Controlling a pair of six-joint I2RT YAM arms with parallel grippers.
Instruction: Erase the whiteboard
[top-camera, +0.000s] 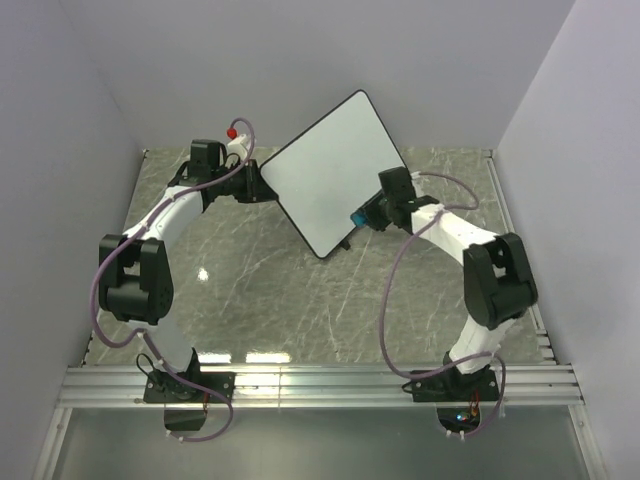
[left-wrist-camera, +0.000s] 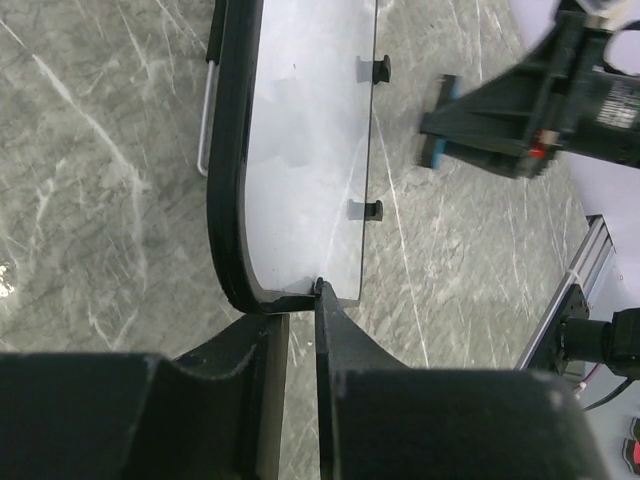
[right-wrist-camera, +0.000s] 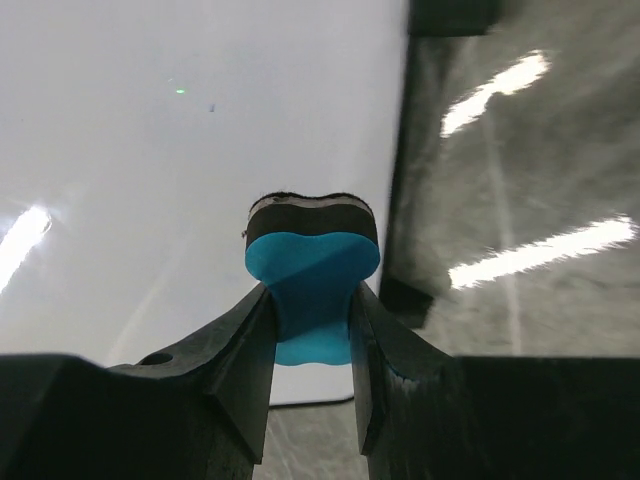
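The whiteboard (top-camera: 330, 170) is held up off the table, tilted, with one corner pointing down. My left gripper (top-camera: 262, 186) is shut on its left corner; in the left wrist view the jaws (left-wrist-camera: 302, 298) pinch the black frame of the board (left-wrist-camera: 300, 150). My right gripper (top-camera: 368, 214) is shut on a small blue eraser (top-camera: 358, 216) at the board's lower right edge. In the right wrist view the eraser (right-wrist-camera: 310, 275) points its dark felt at the white face (right-wrist-camera: 150, 150). I cannot tell whether it touches. The face looks almost blank.
The table top (top-camera: 250, 290) is grey marble pattern, with plain walls on three sides. An aluminium rail (top-camera: 320, 385) runs along the near edge by the arm bases. The board's two black feet (left-wrist-camera: 380, 70) stick out of one edge. A thin white wire loop (left-wrist-camera: 205, 120) hangs behind the board.
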